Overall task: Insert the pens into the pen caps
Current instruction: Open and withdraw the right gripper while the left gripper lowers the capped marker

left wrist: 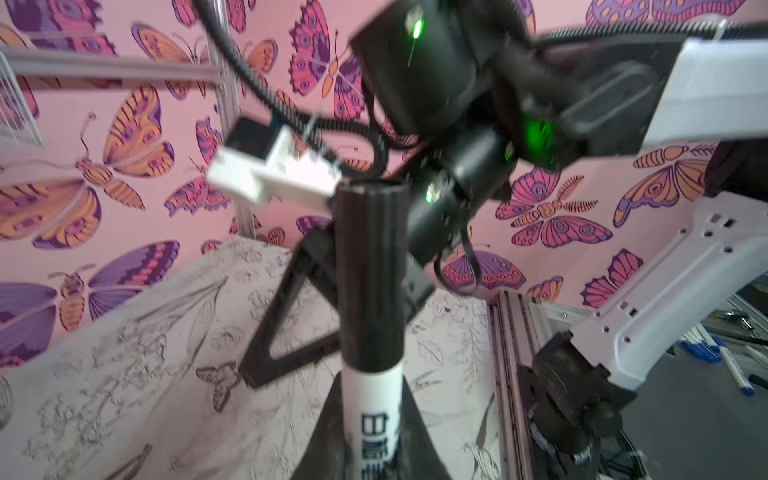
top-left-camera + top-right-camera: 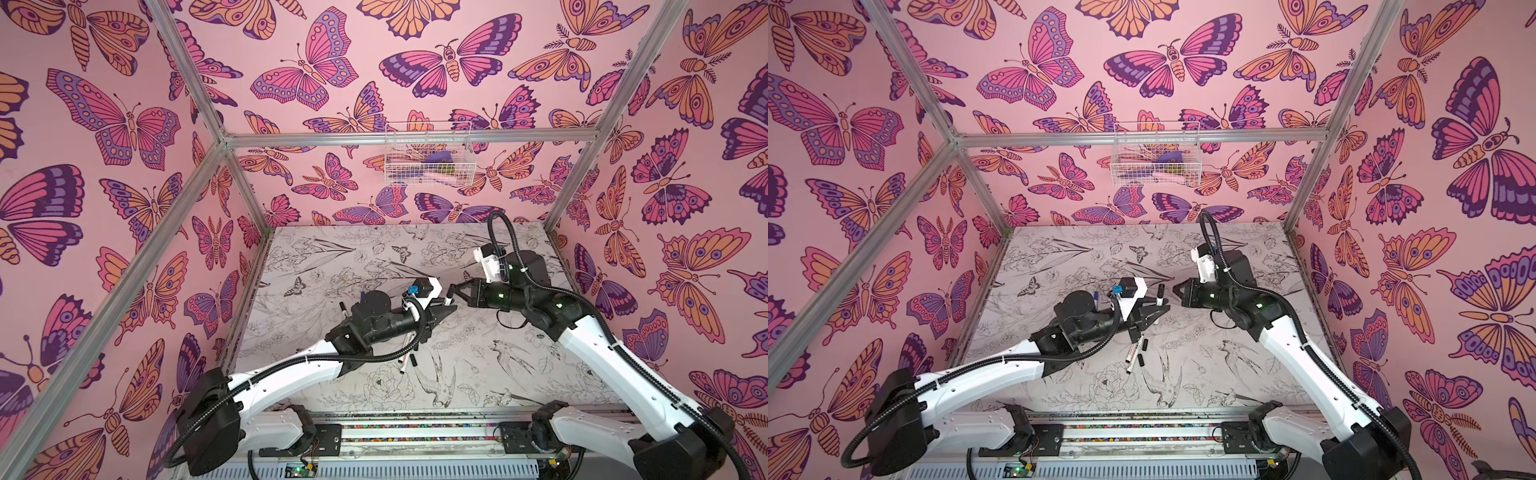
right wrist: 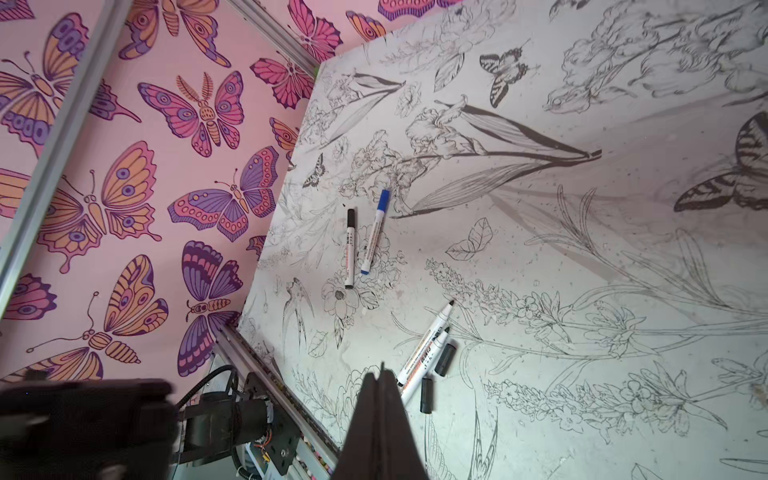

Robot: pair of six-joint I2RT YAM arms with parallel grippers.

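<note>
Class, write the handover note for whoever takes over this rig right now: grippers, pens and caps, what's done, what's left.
Left gripper: shut on a finished pen, black cap on top.
Right gripper: shut, empty.
Table: black-capped pen and blue-capped pen lie side by side. Two uncapped pens lie beside two loose black caps.
Done: three pens capped.
Left: cap the other two.

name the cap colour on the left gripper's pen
Black cap on the pen, clearest in left wrist view.
</note>
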